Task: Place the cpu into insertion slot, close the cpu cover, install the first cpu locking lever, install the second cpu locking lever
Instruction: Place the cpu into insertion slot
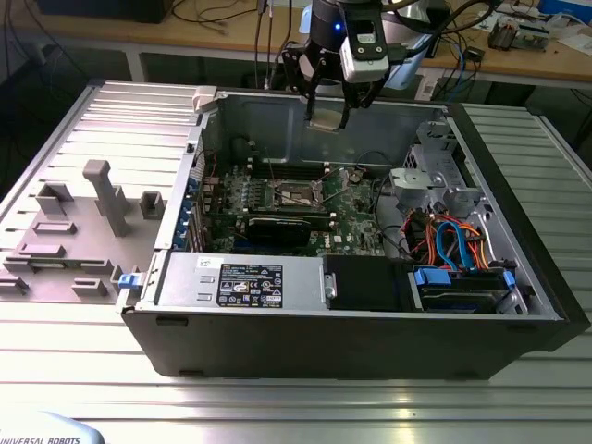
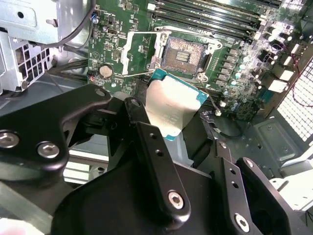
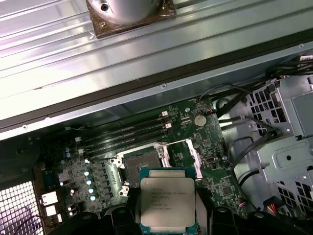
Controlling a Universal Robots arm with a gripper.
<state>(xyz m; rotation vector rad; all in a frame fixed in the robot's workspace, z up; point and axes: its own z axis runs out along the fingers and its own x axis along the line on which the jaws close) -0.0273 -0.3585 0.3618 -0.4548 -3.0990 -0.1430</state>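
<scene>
The gripper (image 1: 327,117) is holding the cpu (image 2: 171,105) between its two black fingers (image 2: 152,147). They are pressing on opposite edges of the chip, open by no more than the chip's width. The chip is hanging high over the open computer case (image 1: 518,305), well apart from the green motherboard (image 1: 356,217), with its metal top facing the first wrist view.

The insertion slot (image 2: 183,55) is lying below and beyond the fingertips, uncovered, its dark pin field showing in both wrist views. The cpu cover (image 2: 128,49) is standing swung back just beside the slot.

The main risk is landing off-centre. In both wrist views the chip is sitting to one side of the slot rather than over it. A straight descent from here would probably put one edge on the silvery rim or on the cover frame, and a skewed chip pressing down could bend the pins.

The grip is also thin, since the fingers are clamping only the chip's edges. A knock against the case wall or the cover could twist the chip or shake it loose.

The fingers are reaching past the chip on both sides, so they may strike the frame beside the slot before the chip seats.

Whether the chip's keyed corner is matching the slot's cannot be told from these views. A wrong rotation would stop it from dropping in.
</scene>
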